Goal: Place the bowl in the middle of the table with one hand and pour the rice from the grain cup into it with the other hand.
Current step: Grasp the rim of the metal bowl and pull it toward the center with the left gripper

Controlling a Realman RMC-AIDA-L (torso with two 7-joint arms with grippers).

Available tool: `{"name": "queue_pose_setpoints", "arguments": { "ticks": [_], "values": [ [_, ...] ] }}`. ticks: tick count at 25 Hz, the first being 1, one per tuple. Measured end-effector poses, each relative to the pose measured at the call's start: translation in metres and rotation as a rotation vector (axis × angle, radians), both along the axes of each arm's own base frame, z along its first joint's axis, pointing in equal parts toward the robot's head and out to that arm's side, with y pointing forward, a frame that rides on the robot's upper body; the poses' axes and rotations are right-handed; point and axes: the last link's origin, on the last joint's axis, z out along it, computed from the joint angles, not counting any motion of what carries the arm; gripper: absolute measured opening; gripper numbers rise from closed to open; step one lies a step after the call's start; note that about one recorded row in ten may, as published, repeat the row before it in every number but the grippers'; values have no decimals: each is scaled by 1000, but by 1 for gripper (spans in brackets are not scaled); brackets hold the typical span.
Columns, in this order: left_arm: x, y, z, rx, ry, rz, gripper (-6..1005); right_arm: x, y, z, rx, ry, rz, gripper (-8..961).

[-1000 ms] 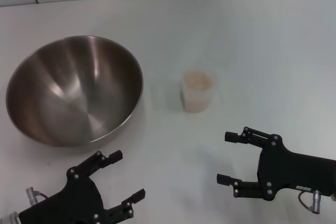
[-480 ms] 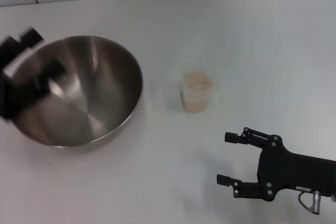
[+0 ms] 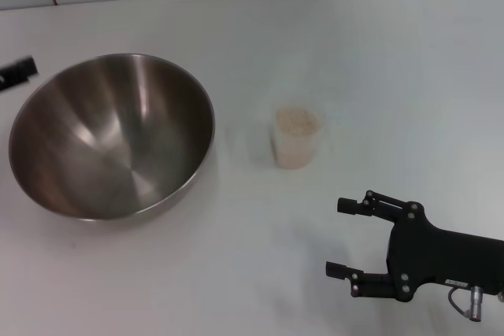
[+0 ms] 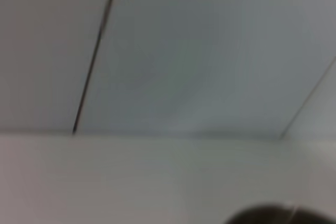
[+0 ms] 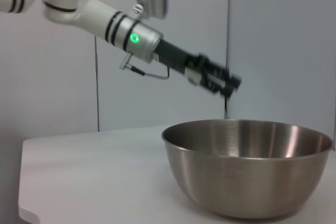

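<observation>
Left pincer (image 5: 223, 81) hangs above bowl (image 3: 112, 136) rim.

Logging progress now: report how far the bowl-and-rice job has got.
Nothing is finished. The bowl sits at the table's left, ungripped; the left gripper hangs above its far rim. The right gripper waits open, near the grain cup, which holds its rice. Centring and pouring remain.

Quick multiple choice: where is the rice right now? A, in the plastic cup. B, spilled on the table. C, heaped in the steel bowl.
A: the rice fills the cup, which stands upright right of the bowl, whose inside shows only bare steel.
</observation>
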Motion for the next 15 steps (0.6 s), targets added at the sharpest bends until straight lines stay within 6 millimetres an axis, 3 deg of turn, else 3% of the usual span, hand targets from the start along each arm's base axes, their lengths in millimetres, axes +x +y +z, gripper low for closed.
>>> {"name": "queue_pose_setpoints", "arguments": {
  "ticks": [5, 15],
  "values": [
    [-5, 8, -13, -119, 111, 81, 824, 0, 0, 0, 0, 1, 0, 808],
    [-12, 17, -38, -240, 159, 112, 811, 2, -2, 0, 0, -1, -8, 802]
  ]
}}
